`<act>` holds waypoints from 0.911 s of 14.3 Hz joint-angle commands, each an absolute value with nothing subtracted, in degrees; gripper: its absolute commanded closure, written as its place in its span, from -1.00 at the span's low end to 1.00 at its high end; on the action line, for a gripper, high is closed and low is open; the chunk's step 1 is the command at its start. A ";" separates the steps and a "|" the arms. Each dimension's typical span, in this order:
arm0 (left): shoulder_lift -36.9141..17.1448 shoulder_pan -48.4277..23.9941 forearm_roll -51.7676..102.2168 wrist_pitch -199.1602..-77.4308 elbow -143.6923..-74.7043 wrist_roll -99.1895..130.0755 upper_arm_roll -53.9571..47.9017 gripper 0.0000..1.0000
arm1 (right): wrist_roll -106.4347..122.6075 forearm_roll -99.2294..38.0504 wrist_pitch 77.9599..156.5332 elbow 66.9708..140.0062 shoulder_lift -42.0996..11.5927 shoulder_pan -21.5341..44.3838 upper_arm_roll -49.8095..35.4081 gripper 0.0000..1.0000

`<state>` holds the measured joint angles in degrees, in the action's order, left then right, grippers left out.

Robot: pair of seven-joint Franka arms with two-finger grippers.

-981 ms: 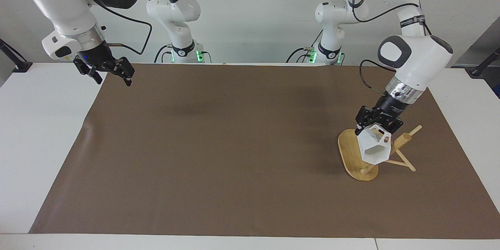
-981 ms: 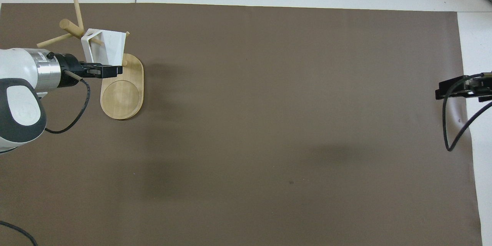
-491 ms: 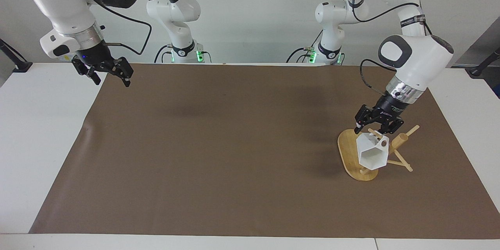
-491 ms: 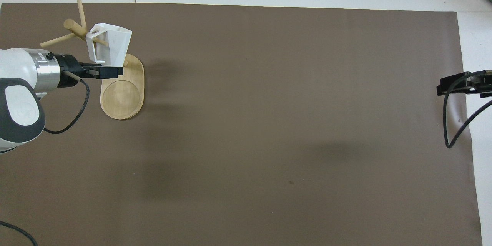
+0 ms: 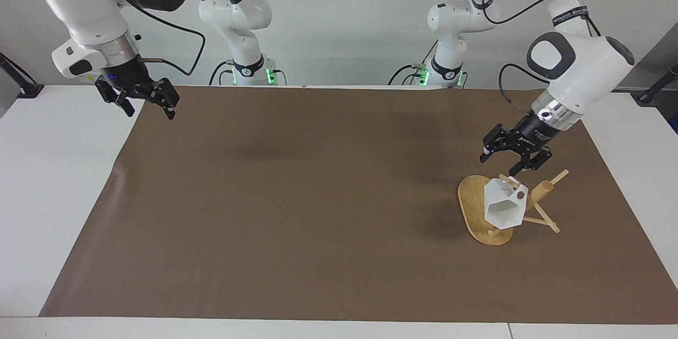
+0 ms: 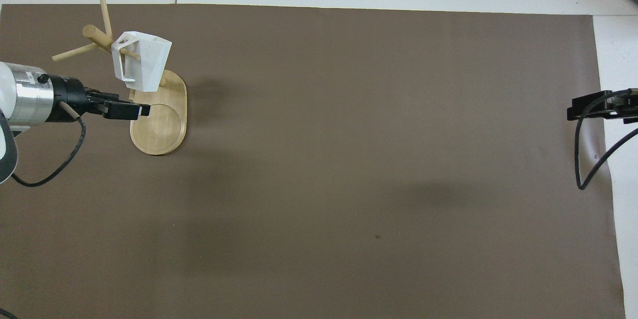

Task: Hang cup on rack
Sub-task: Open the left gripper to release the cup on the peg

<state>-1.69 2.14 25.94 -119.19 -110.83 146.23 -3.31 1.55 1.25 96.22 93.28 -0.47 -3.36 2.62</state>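
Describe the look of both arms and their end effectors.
Both arms have glossy white shells with dark grey round joint caps and a silver ring at the wrist. The left end effector and right end effector are black, two-fingered, each trailing a black cable. Green lights glow at both bases.

facing: high, across table, toward robots | overhead: steep down, robots' end | shared: brown mat [image 5: 318, 196]

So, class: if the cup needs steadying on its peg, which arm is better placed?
Left: its open gripper hangs just over the cup on the rack; the right gripper waits at the table's other end.
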 commanded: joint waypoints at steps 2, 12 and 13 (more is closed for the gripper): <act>3.07 2.38 22.95 -114.00 -112.59 136.70 -3.69 -0.89 | 1.76 1.05 97.03 93.60 -0.35 -3.60 2.46 -1.00; 4.48 1.50 17.50 -110.40 -112.06 96.64 -4.57 -1.00 | 1.93 1.05 96.68 93.69 -0.26 -3.43 2.46 -1.00; 5.18 1.23 17.32 -109.35 -112.06 90.41 -4.74 -1.00 | 1.93 1.05 96.68 93.69 -0.26 -3.43 2.46 -1.00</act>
<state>2.79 1.83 18.95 -111.79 -111.42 98.63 -4.59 1.55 1.24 96.22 93.30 -0.49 -3.32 2.59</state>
